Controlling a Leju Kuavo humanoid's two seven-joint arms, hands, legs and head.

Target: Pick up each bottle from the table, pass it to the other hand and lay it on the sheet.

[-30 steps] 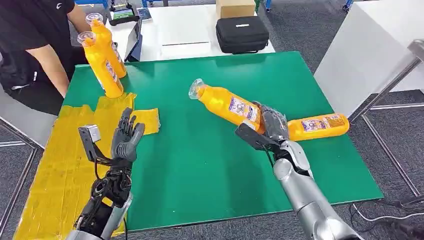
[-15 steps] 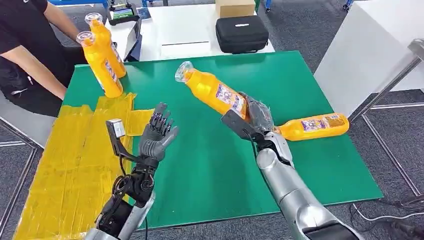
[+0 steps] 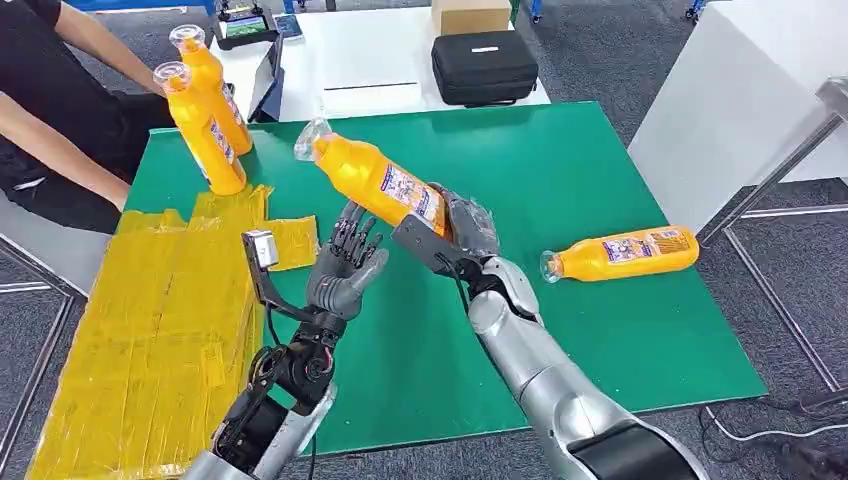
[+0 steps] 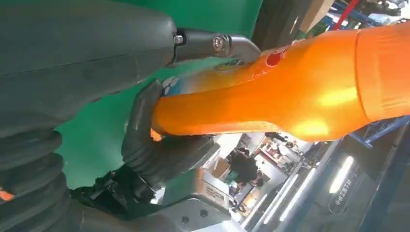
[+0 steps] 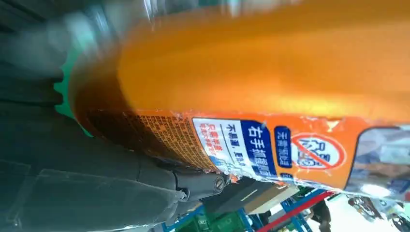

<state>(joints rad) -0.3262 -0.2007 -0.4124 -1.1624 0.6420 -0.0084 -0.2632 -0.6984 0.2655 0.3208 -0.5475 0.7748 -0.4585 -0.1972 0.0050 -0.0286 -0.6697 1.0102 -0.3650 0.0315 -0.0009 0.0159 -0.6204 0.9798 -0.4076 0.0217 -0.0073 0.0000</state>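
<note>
The right hand [image 3: 462,228] grips an orange bottle [image 3: 378,181] around its lower body, holding it aloft over the middle of the green bench [image 3: 600,330], tilted with the clear cap pointing up and away toward the far left. The left hand [image 3: 345,262] is raised just beside and below the bottle with its fingers spread and holding nothing; the head view shows no firm contact, and the left wrist view does not settle whether a fingertip touches the plastic.

The bottle looks like rigid plastic with a smooth, glossy skin and a paper label, so it will probably keep its shape under a squeeze but may slide in the hand. It appears full of orange liquid, so I judge it moderately heavy, with weight toward the base. The free stretch between the label and the neck seems the best place for the left hand to take hold, clear of the right hand's fingers.

A second bottle [image 3: 622,253] lies on its side on the bench, well to the right. Two more bottles [image 3: 205,115] stand at the far left corner, near the yellow sheet [image 3: 140,320] that covers the bench's left side. A person [image 3: 50,110] sits beyond that corner. Behind the bench, a white table [image 3: 380,60] carries a black case [image 3: 485,68] and a cardboard box [image 3: 470,15].
</note>
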